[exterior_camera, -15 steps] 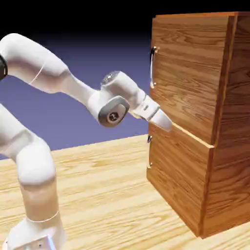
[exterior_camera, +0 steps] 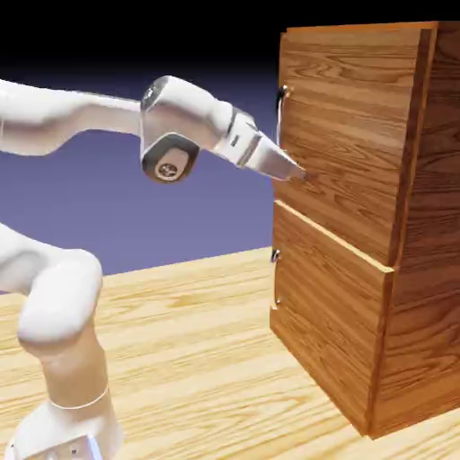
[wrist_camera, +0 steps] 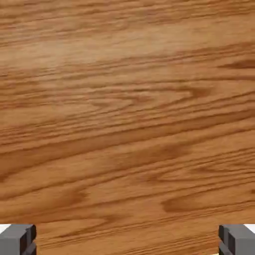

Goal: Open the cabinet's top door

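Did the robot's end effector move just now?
Yes. The white end effector rose from the seam between the doors up onto the reddish-brown wooden cabinet's top door.

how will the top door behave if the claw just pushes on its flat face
The top door looks like a rigid wood panel, so it probably won't flex. Pushing likely only presses it shut; its slim handle suggests pulling. The claw, fingers spread, might skid on smooth wood.

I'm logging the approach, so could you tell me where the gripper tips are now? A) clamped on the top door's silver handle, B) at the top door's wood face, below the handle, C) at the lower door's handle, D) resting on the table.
B: the gripper points at the top door below its handle, and wood grain fills the hand view.
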Robot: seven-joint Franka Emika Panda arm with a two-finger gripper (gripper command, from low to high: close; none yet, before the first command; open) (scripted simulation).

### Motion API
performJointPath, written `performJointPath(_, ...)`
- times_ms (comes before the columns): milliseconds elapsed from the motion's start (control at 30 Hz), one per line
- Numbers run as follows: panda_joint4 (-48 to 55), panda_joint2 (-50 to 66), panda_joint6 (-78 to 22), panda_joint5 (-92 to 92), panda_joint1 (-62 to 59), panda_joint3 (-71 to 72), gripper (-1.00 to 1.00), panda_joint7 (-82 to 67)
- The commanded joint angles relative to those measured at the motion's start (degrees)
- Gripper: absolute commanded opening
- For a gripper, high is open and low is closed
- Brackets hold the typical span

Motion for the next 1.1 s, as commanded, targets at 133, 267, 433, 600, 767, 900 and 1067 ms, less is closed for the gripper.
performJointPath(133, 1.59, -6.41, -2.49, 12.46, -6.03, 6.29, 0.00, -4.86)
performJointPath(267, 2.86, -11.54, -4.49, 22.43, -10.85, 11.31, 0.00, -8.74)
performJointPath(433, 4.45, -17.94, -6.98, 34.89, -16.88, 17.60, 0.00, -13.60)
performJointPath(600, 6.04, -24.35, -9.47, 47.36, -22.91, 23.88, 0.00, -18.46)
performJointPath(767, 7.63, -30.76, -11.96, 59.82, -28.94, 30.17, 0.00, -23.32)
performJointPath(900, 8.90, -35.89, -13.95, 69.79, -33.76, 35.19, 0.00, -27.20)
performJointPath(1067, 12.34, -36.47, -15.31, 75.64, -39.34, 37.71, 0.00, -29.77)
